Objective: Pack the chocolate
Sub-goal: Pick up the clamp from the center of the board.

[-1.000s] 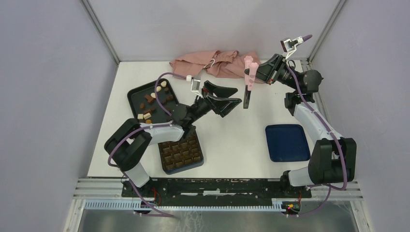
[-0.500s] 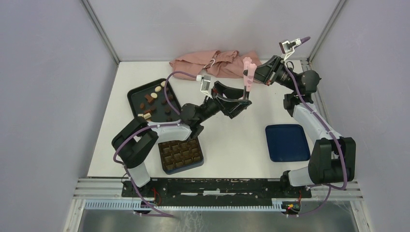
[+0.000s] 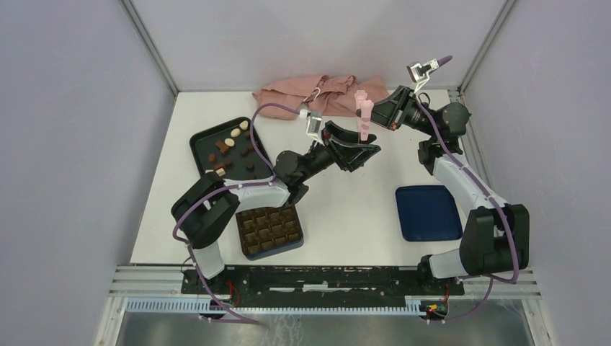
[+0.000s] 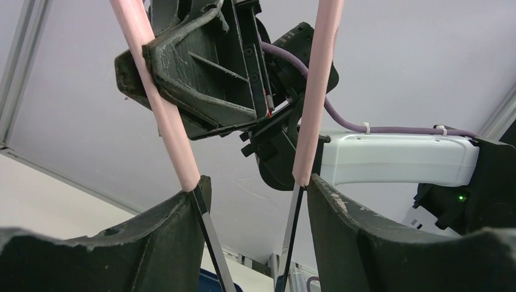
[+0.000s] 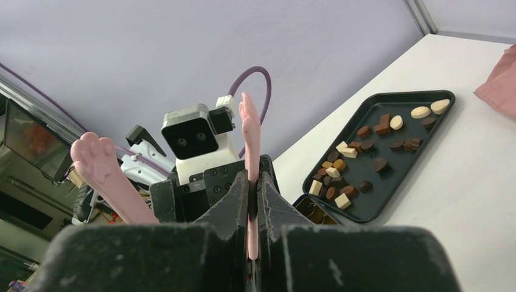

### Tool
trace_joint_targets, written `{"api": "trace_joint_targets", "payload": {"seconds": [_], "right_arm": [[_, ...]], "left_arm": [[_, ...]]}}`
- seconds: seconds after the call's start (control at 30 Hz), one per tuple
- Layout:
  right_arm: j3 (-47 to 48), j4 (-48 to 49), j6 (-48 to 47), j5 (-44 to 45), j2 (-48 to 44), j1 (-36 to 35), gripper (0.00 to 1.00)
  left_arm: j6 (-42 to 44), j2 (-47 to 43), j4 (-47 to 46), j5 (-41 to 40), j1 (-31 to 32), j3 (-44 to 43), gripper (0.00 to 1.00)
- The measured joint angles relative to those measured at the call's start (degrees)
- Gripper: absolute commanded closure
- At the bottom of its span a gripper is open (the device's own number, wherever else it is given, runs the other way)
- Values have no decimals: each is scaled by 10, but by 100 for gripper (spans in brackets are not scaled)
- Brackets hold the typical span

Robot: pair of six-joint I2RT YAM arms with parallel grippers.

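Note:
The chocolate (image 3: 232,149) lies as several small dark, tan and cream pieces in the black tray (image 3: 199,137) at the back left, also seen in the right wrist view (image 5: 364,159). Pink-handled tongs (image 3: 362,115) hang in the air above the table's middle. My right gripper (image 3: 380,113) is shut on one pink arm of the tongs (image 5: 251,134) near the top. My left gripper (image 4: 255,188) reaches up from below. Its fingers (image 4: 182,213) press on the outer sides of both tong arms (image 4: 167,121), where the pink sleeves meet the metal blades.
A dark blue box with a brown gridded insert (image 3: 268,229) sits by the left arm's base. Its blue lid (image 3: 428,213) lies at the right. A crumpled pink cloth (image 3: 310,94) lies along the back edge. Grey walls stand close on three sides.
My left gripper moved right to the tongs, and its jaws narrowed until they touch both arms. The right gripper shifted the tongs slightly left.

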State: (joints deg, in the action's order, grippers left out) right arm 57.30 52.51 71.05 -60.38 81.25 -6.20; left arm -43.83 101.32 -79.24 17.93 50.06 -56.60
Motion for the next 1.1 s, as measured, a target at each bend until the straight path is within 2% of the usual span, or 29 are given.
{"api": "trace_joint_targets", "payload": {"seconds": [0.27, 0.43, 1.1], "right_arm": [[0, 6, 12, 2, -2, -2, 100], [0, 8, 16, 2, -3, -2, 100], [0, 10, 17, 8, -3, -2, 100]], "left_arm": [[0, 8, -27, -2, 2, -1, 40], [0, 22, -54, -11, 4, -2, 41], [0, 31, -66, -50, 10, -10, 43]]}}
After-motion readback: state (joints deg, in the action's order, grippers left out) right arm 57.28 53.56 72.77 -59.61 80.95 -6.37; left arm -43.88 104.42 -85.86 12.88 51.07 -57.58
